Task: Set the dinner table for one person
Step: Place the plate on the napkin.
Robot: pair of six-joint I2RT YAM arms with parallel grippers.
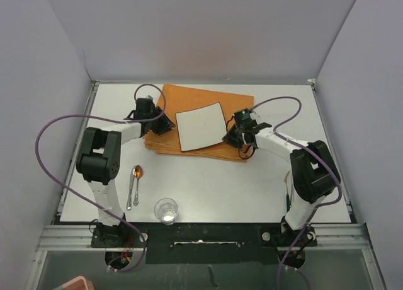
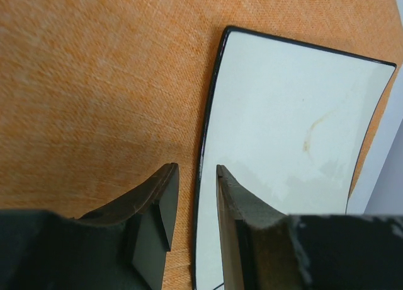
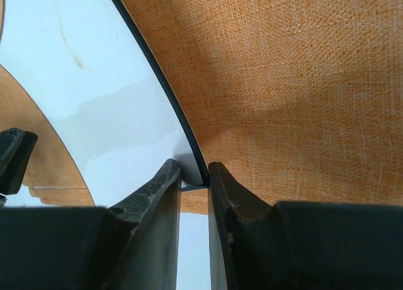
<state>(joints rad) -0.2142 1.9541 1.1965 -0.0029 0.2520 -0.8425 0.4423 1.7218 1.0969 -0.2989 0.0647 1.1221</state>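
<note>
The dinner table [image 1: 252, 183] is lying flat beneath both arms, its bare white top showing all round the orange folded cloth [image 1: 208, 96] at its far middle. The square white plate [image 1: 200, 126] is resting on that cloth. The left gripper [image 2: 196, 176] is hanging over the plate's left rim, jaws narrowly apart, one finger over the cloth. The right gripper [image 3: 194, 170] is straddling the plate's near right corner, jaws nearly together; whether they are pinching it I cannot tell.
</note>
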